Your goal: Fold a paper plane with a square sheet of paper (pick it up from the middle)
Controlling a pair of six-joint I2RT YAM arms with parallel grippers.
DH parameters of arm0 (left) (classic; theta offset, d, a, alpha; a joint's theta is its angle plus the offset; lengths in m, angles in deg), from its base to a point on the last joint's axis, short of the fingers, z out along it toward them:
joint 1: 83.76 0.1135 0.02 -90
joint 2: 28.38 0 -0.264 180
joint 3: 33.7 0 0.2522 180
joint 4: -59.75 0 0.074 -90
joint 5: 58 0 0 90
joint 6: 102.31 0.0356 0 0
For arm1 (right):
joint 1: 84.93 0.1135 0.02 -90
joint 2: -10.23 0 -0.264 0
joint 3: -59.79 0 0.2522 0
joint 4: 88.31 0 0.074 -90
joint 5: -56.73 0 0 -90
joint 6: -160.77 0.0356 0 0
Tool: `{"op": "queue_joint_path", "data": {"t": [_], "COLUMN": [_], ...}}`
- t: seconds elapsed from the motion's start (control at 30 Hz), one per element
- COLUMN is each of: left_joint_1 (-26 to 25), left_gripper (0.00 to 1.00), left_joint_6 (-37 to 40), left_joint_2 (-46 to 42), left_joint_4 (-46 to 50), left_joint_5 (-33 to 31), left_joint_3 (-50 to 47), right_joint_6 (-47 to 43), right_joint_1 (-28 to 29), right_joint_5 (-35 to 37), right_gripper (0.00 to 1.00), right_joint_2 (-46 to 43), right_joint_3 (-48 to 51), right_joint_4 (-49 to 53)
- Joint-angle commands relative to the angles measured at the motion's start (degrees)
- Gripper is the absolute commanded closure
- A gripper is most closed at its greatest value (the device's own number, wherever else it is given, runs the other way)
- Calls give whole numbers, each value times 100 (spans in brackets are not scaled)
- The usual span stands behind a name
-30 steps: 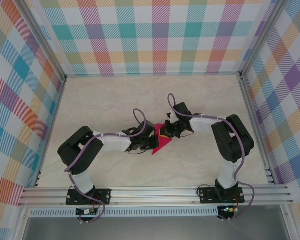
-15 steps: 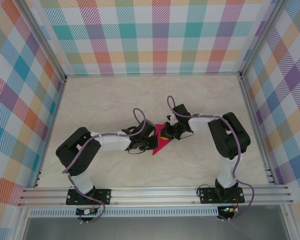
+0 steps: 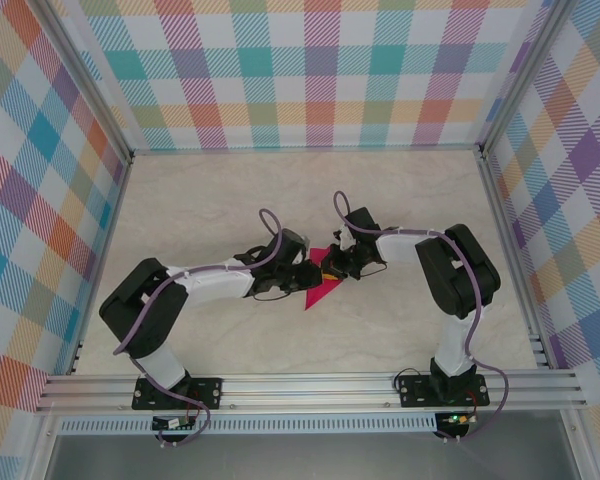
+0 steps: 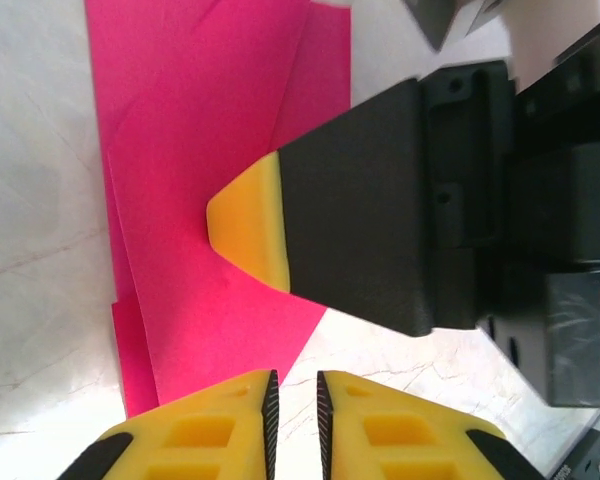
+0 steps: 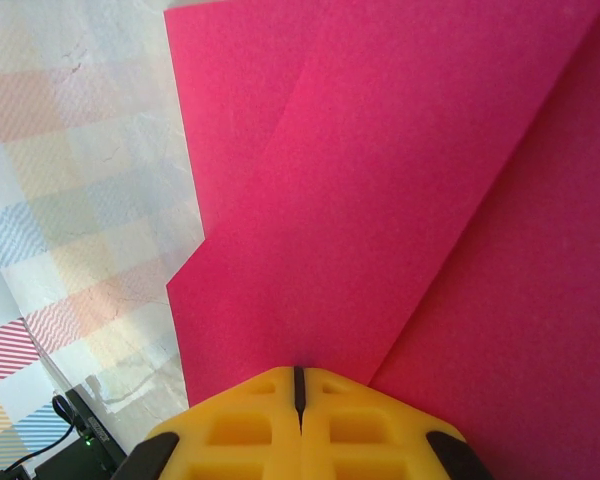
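**Pink paper (image 3: 321,294) part-folded mid-table, both claws at it**

Top cam: the paper lies on the marble-look table (image 3: 210,200), roughly central and just ahead of both arms. From up here I read it as a pointed wedge, tip aimed near-left. The two grippers meet over its far end, close beside each other.

Left wrist cam: left gripper (image 4: 294,390) has its yellow fingers a thin slit apart with nothing between them. They hover at the paper's edge, where pink gives way to bare table. I see stacked layers: one crease runs down the upper part, and a lower layer sticks out at the bottom-left edge. The other arm's yellow fingertip sits over the middle of the sheet. It looks like contact, but I can't confirm it.

Right wrist cam: right gripper (image 5: 298,388) has its fingers pressed tight together, just a seam line between them, tip down over the paper. I see nothing pinched in them. An upper flap lies over the sheet with one long diagonal edge ending just beside the tip. The paper's left edge has a small step. Table beyond it reflects the plaid wall (image 3: 310,70).
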Motion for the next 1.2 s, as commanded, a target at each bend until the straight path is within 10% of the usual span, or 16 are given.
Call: {"op": "queue_joint_path", "data": {"t": [0.0,1.17], "left_joint_1": [29,-51], "left_gripper": [83,93], "left_joint_6": [-22,-136], "left_joint_2": [199,505], "left_joint_4": [-232,-79], "left_joint_5": [468,438], "left_joint_3": [89,-503], "right_joint_6": [139,222], "right_joint_1": [-4,2], "right_joint_5": [508,589], "right_gripper": [99,99], "right_joint_2": [285,215], "right_joint_3": [34,-27], "right_joint_4": [441,509]}}
